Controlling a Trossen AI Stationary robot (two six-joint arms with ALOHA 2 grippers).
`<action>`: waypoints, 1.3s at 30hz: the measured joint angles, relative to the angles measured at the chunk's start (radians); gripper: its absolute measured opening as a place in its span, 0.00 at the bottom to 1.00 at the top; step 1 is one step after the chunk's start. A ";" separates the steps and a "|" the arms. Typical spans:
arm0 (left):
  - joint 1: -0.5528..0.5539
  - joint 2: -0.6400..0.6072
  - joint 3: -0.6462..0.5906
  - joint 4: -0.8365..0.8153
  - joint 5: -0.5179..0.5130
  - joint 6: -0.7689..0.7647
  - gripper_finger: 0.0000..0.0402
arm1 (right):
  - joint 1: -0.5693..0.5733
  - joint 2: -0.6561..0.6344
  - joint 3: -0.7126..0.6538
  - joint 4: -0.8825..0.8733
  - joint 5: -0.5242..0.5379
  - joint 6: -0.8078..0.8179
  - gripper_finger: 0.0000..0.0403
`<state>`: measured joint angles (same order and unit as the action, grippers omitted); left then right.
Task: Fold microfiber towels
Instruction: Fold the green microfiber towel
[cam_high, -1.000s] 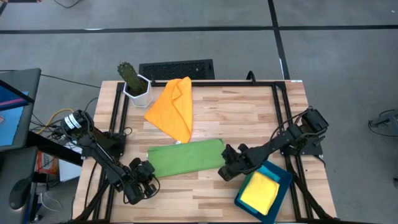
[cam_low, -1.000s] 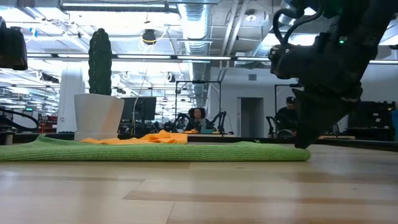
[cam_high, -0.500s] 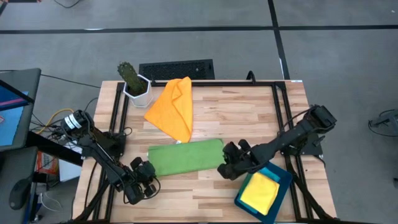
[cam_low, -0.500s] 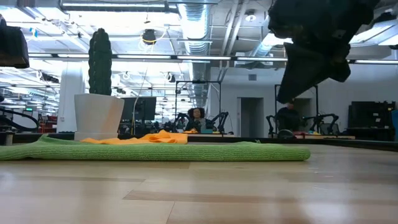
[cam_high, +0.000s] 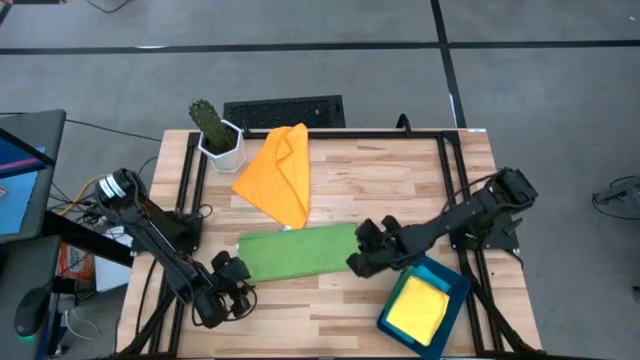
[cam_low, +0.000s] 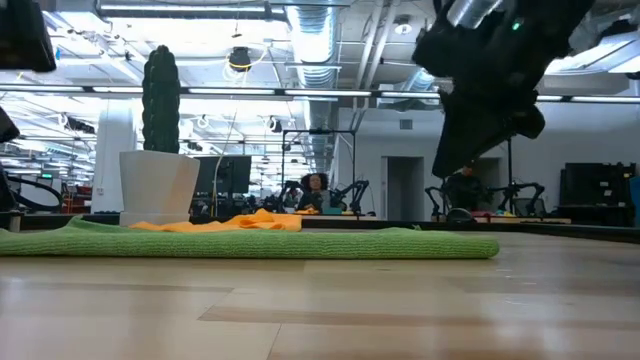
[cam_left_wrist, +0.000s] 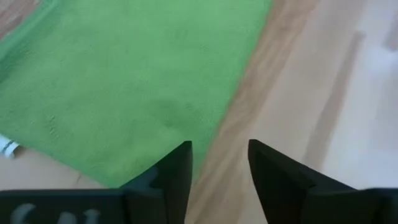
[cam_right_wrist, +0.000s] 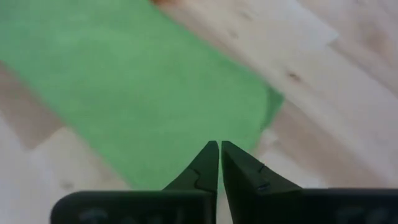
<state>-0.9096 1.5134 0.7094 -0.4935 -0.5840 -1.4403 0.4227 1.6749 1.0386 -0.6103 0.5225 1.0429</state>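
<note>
Green towel (cam_high: 298, 253) lies folded flat in a long strip on the wooden table (cam_high: 400, 180), midway between both arms. Left gripper (cam_left_wrist: 219, 163) sits at the strip's left end, fingers apart and empty. Right gripper (cam_right_wrist: 219, 163) hangs above its right end, fingers nearly together, holding nothing. Orange towel (cam_high: 279, 174) lies farther back; yellow towel (cam_high: 417, 308) rests in the tray (cam_high: 456, 287).

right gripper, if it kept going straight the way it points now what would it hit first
Most likely the green towel. The right gripper, fingers nearly shut, points down at that towel's end near its corner, lifted clear of the table. How far above it hangs is unclear.
</note>
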 joint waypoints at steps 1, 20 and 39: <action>0.000 -0.011 0.000 0.009 -0.001 0.007 0.39 | -0.012 0.000 0.000 -0.018 0.000 -0.004 0.12; 0.062 -0.105 -0.129 -0.012 -0.236 -0.063 0.47 | -0.191 0.000 -0.278 0.364 -0.037 -0.082 0.16; 0.124 -0.412 0.045 -0.007 -0.346 0.478 0.47 | -0.075 -0.227 -0.084 0.362 -0.023 -0.292 0.16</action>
<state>-0.7855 1.1010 0.7540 -0.5001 -0.9297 -0.9625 0.3474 1.4475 0.9546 -0.2479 0.4995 0.7509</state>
